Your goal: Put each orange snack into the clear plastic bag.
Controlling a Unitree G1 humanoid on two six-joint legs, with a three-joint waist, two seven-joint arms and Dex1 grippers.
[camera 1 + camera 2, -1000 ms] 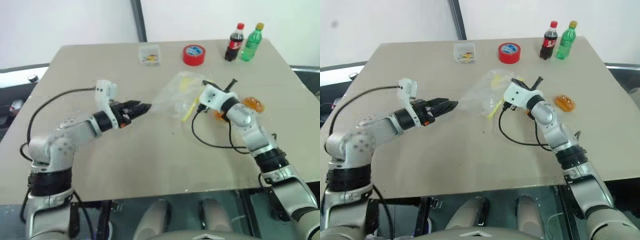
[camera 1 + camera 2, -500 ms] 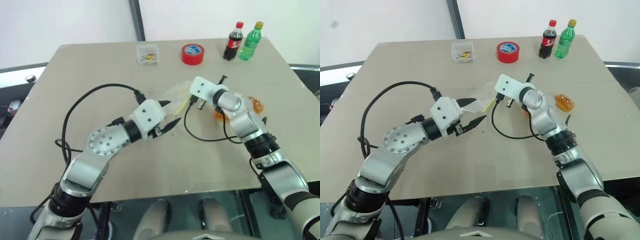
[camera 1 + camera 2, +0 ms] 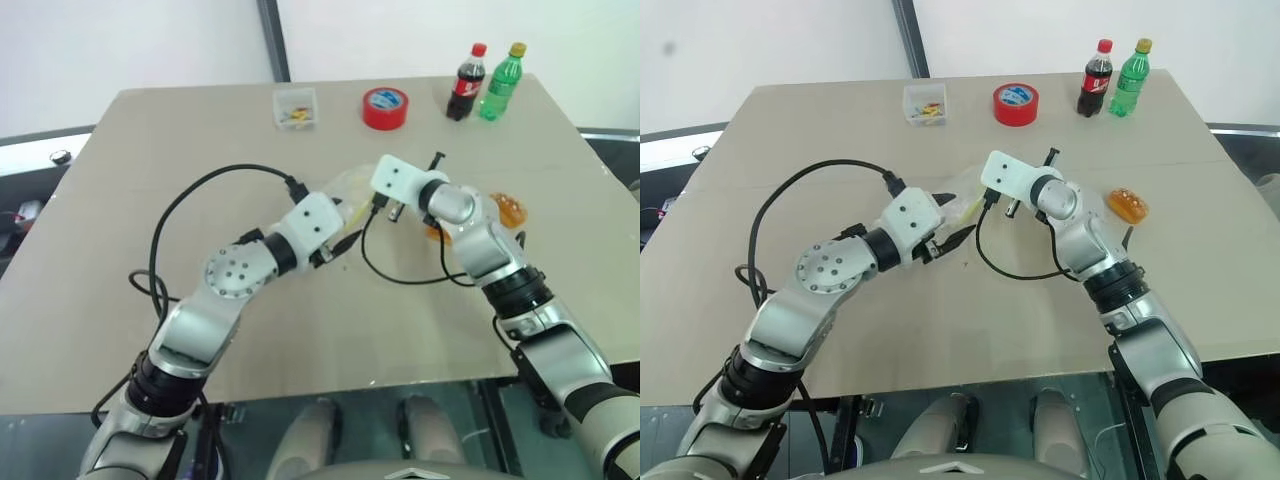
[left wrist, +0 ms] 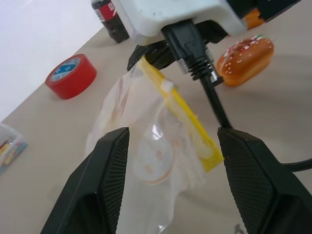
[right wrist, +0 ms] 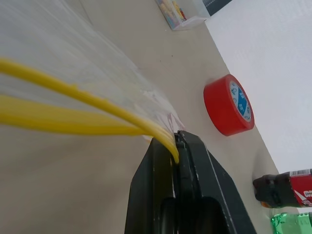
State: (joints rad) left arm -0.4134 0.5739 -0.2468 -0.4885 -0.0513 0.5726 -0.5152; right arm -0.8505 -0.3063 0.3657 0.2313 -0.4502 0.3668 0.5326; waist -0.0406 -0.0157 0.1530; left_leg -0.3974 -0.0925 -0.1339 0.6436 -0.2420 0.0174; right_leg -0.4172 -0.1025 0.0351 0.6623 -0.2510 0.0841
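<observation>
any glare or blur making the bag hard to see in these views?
Left wrist view: the clear plastic bag is sharp, with soft sheen; its yellow seal strip reads clearly, while the near black fingers look slightly soft. Right wrist view: the bag is very close and blurred. Left eye view: the bag is faint against the table.

I see a tan counter point(image 3: 940, 330) with its load mostly along the far edge: a small clear box point(image 3: 925, 104) of coloured bits at far left, a red tape roll point(image 3: 1016, 104) beside it, then a cola bottle point(image 3: 1093, 79) and a green bottle point(image 3: 1127, 78) upright and close together at far right. An orange snack point(image 3: 1128, 205) lies on the right (a second shows just beside it from the left wrist). Black cables trail across the middle.
</observation>
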